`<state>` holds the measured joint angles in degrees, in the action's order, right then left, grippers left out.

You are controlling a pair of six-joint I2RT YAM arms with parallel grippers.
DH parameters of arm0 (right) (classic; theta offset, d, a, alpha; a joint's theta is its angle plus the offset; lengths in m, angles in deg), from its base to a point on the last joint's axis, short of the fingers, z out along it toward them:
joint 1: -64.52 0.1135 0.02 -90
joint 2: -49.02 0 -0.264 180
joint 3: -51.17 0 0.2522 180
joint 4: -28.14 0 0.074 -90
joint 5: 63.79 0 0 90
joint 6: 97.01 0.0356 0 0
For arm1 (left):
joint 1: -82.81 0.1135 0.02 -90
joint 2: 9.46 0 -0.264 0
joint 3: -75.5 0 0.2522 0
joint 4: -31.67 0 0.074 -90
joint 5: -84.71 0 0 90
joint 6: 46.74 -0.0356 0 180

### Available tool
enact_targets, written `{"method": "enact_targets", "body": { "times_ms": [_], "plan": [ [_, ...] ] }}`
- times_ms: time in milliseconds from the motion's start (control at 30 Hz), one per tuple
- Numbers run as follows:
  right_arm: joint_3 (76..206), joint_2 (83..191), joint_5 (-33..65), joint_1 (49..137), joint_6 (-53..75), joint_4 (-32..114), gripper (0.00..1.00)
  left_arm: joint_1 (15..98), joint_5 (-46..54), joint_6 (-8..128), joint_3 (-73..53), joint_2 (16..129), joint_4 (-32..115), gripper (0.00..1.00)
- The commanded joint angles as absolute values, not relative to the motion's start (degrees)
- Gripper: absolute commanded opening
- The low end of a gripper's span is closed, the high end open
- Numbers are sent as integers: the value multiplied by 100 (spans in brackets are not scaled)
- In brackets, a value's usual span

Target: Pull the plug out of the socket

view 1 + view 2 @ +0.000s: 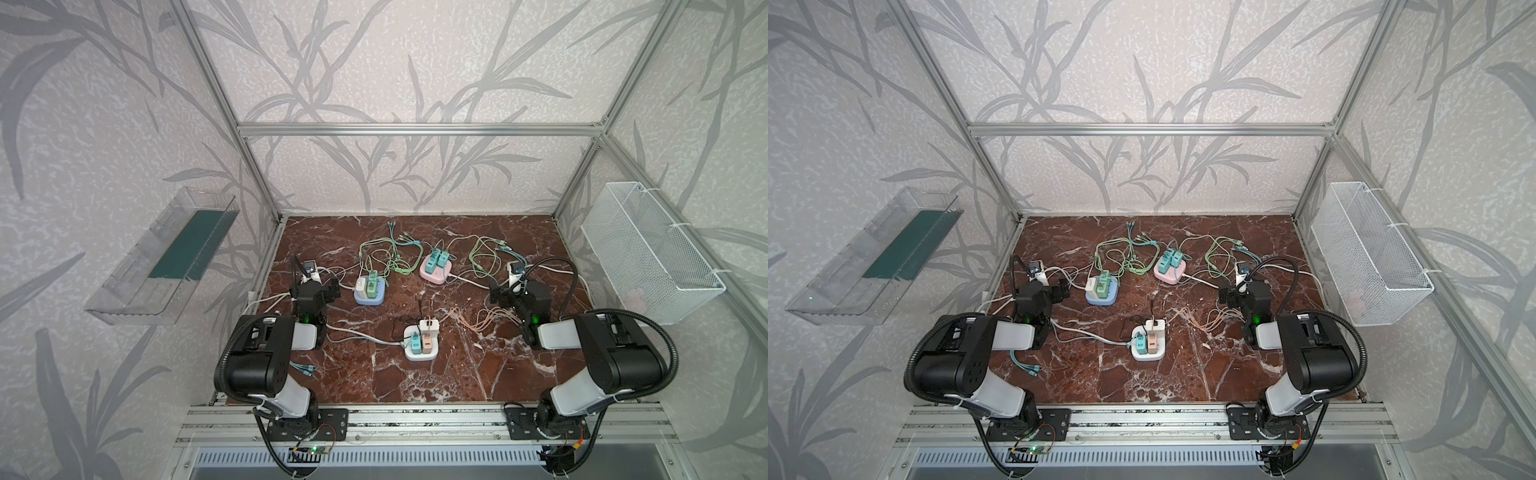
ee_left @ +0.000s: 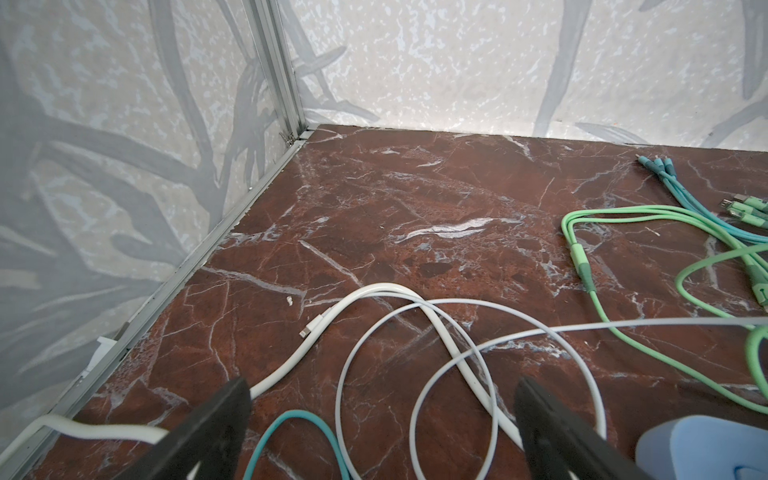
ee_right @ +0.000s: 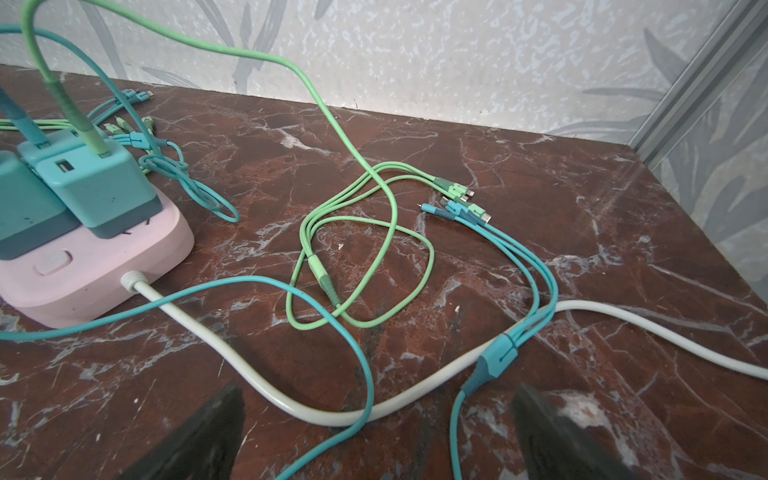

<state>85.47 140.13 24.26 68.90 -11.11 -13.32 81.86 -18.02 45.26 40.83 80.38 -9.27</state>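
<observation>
Left gripper (image 2: 382, 390): fingers (image 2: 216, 424) spread wide, nothing between them, over a loose white cable (image 2: 415, 316) on the marble table (image 2: 415, 187), left of the blue socket (image 1: 369, 298).

Blue socket: white plug (image 1: 360, 286) and green plug (image 1: 372, 284) side by side. Both stand upright, long axis vertical, cords leaving the tops.

White socket (image 1: 420, 352), front centre: rear plug (image 1: 429, 326) at the back, teal plug (image 1: 414, 341) and pink plug (image 1: 427, 341) in front, all upright.

Pink socket (image 3: 83, 282), further back: twin plugs (image 3: 104, 187) upright, USB port facing up, green cord (image 3: 332, 124) out the top. Markings too small to read.

Right gripper (image 3: 378, 395): fingers (image 3: 208, 428) wide apart, empty, above a thick cord (image 3: 249, 370), right of the pink socket.
</observation>
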Motion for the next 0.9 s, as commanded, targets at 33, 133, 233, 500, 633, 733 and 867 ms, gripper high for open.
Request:
{"method": "enact_targets", "body": {
  "times_ms": [33, 133, 233, 500, 633, 733, 867],
  "plan": [
    [8647, 13985, 2472, 6900, -1089, -1409, 99, 8222, -1754, 4484, 4038, 8072, -982, 99],
    [8647, 13989, 2480, 6901, -1097, -1407, 99, 8211, -1754, 4468, 4038, 8071, -977, 99],
    [8647, 13989, 2489, 6907, -1106, -1402, 99, 8211, -1764, 4458, 4051, 8072, -1002, 99],
    [8647, 13989, 2489, 6918, -1107, -1409, 99, 8182, -1804, 4430, 4073, 8080, -1061, 99],
    [8647, 13989, 2476, 6909, -1103, -1403, 99, 8182, -1792, 4448, 4052, 8080, -1033, 99],
    [8618, 13902, 2728, 6909, -992, -1408, 99, 8203, -2077, 4577, 3938, 7894, -707, 99],
    [9094, 12890, 3018, 6874, -837, 445, 99, 8203, -2607, 4977, 3153, 6919, 1674, 99]
  ]
}}
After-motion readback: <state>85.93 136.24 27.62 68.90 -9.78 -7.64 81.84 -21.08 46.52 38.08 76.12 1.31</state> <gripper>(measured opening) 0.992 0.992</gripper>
